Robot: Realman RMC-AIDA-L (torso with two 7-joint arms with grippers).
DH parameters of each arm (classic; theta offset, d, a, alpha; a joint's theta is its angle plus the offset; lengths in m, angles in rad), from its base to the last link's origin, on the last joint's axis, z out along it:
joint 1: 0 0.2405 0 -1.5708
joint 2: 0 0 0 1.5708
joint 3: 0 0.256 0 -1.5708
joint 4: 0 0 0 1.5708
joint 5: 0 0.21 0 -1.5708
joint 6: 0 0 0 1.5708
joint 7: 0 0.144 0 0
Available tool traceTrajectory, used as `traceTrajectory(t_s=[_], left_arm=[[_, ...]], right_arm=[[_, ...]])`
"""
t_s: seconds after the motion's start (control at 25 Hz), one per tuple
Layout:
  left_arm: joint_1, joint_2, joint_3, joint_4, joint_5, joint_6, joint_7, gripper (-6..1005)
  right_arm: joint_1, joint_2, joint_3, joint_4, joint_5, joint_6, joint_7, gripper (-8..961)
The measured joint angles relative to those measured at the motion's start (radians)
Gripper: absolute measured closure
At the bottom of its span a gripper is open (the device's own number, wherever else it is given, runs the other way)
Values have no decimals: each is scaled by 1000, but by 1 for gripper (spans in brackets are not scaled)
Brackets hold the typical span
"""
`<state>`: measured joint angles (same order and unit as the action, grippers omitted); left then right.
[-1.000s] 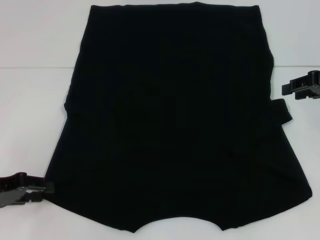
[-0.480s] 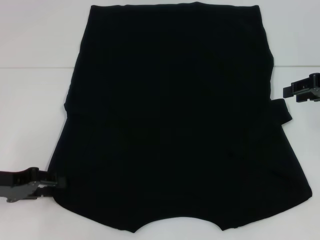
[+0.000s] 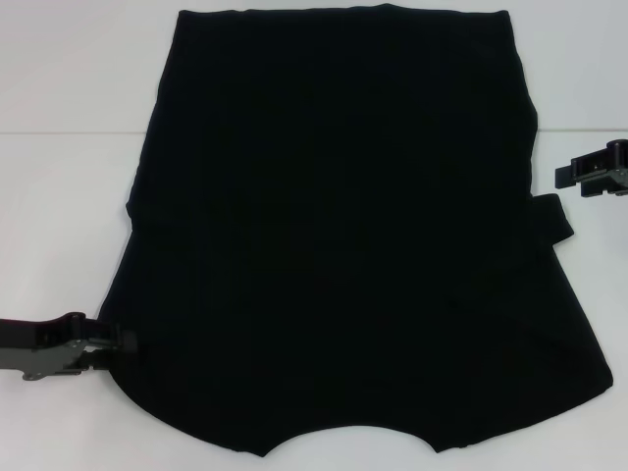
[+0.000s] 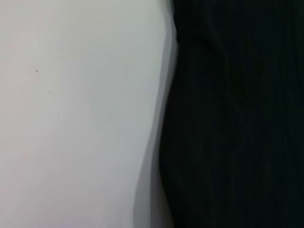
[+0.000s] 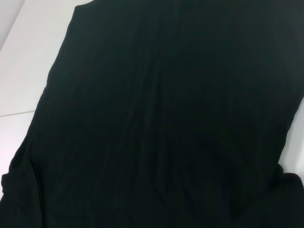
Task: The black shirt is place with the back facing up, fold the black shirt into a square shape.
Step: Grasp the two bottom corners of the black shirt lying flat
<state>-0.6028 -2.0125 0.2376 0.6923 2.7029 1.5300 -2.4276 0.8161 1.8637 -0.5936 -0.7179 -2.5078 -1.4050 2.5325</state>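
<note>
Black, plain cloth covers most of the white desk (image 3: 59, 78): the large black short-sleeved shirt (image 3: 334, 226) lies spread flat, its straight hem toward the far edge and its curved neckline at the near edge, with no lettering showing. A short sleeve pokes out on the right side near the middle of that edge. The left pincer (image 3: 116, 341) reaches in low from the desk's left edge, its dark fingertips touching the shirt's near-left corner; whether its fingers are parted or closed on the cloth cannot be told. The left wrist view shows only the shirt's wavy edge (image 4: 232, 118) against bare white desk (image 4: 71, 118). The right pincer (image 3: 567, 177) sits by the desk's right edge, just beside the shirt's side and apart from it; its finger state cannot be told either. The right wrist view is filled with smooth black cloth (image 5: 161, 123)
</note>
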Motion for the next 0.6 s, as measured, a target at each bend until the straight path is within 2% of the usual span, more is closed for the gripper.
traceTrajectory(t_s=[0.6], left_arm=[[-29,-6,-1,-25,-3,-53,0,522]], right_arm=[[-5,-2,0,0,-1,-4,0,464]])
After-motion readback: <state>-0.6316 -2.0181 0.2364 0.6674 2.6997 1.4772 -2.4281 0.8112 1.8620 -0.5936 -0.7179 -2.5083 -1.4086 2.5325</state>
